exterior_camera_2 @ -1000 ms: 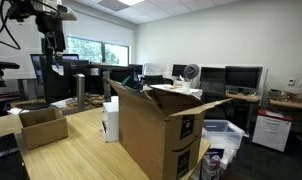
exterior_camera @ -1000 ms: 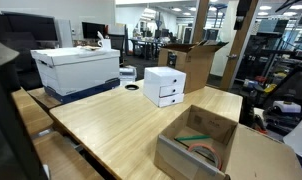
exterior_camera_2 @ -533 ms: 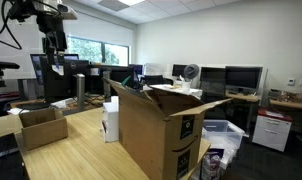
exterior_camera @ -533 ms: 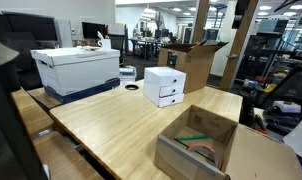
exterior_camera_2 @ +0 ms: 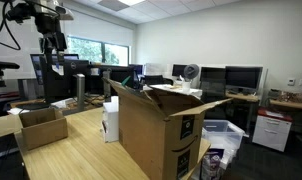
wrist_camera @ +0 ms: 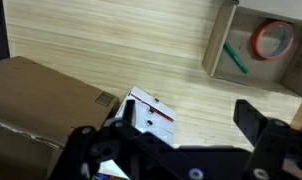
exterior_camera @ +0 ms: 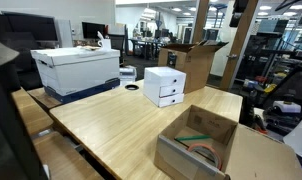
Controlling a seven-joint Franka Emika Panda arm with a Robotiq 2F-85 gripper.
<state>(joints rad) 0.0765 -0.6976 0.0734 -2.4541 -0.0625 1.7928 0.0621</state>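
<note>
Above table [wrist_camera: 111,60], hand [wrist_camera: 171,135] moving sideways (fingers [wrist_camera: 253,120] apart).

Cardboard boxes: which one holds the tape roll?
The small shallow box, with a red tape roll and a green marker inside. The tall cardboard box with raised flaps stands beside the white drawer unit.

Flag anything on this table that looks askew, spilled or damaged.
Nothing looks spilled or damaged. The white drawer unit, the tall box and the shallow cardboard box sit slightly askew to the grain of the table, the last with a tape roll and a green item loose inside.
</note>
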